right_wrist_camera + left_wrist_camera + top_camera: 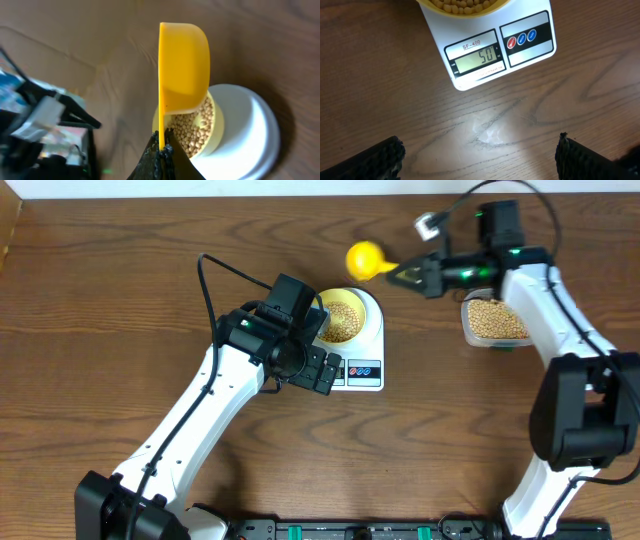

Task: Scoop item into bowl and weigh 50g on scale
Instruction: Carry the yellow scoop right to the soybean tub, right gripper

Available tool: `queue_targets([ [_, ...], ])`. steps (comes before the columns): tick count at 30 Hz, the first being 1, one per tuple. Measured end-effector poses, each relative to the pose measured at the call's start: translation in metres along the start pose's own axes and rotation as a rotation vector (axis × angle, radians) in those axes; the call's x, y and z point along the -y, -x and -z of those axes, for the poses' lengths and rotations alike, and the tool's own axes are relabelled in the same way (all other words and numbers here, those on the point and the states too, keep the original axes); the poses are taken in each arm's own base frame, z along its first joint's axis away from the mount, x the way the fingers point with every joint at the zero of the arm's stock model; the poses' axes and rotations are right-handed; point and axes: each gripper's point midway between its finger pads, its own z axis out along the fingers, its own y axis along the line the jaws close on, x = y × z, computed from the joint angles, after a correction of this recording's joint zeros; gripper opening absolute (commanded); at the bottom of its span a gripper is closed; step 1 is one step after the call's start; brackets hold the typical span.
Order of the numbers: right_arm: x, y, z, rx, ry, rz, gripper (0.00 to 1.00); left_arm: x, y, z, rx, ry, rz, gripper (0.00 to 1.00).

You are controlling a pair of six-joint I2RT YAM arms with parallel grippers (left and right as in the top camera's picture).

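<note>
1. R claw (162,147): fingers pressed together, pinching the thin handle of the yellow scoop (182,65). Handle runs straight out from between the tips.
2. Scoop pos.: cup sits ahead of the R claw tips, rolled onto its side, so the wrist view shows it edge-on. Inside of cup not visible; contents cannot be told.
3. Bowl (218,125): pale yellow, ahead of and below the R claw tips. It stands on the round white platform (250,130) of the scale. In the overhead view the cup hangs just past the scale's far edge, not over the bowl.
4. Beans (192,132): small, round, tan. They lie in the bowl well below its rim.
5. Tub (467,330): clear plastic, behind the R claw tips on the wrist side, w/ more beans inside. It is apart from the scale.
6. L claw (479,142): spread wide, holding nothing. Both black fingers (380,160) show at the bottom corners of the wrist view, w/ bare wood table (395,90) between them.
7. Scale (530,55): white, just ahead of the L claw tips, control end toward the claw, no contact.
8. Display (475,59): grey LCD, reads 50.
9. Buttons (522,38): red and blue, beside the display, ahead-right of the L claw.
</note>
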Motion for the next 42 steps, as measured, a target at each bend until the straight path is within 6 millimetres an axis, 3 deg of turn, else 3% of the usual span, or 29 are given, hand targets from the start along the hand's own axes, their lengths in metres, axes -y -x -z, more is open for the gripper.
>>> queue_targets([
  [5,0.017,0.014,0.041,0.084,-0.018,-0.056,0.01,0.000,0.000,0.000,0.000,0.000,0.000,0.98],
  [14,0.049,0.016,0.098,0.183,-0.088,-0.286,0.01,0.000,0.000,0.000,0.000,0.000,0.000,0.98],
  [20,0.061,-0.003,0.125,0.195,-0.128,-0.493,0.01,0.000,0.000,0.000,0.001,0.000,0.000,0.98],
  [31,0.086,-0.072,0.168,0.092,-0.377,-0.814,0.01,0.000,0.000,0.000,0.000,0.000,0.000,0.98],
  [42,0.086,-0.074,0.206,-0.026,-0.674,-0.793,0.01,0.000,0.000,0.000,0.000,0.000,0.000,0.98],
])
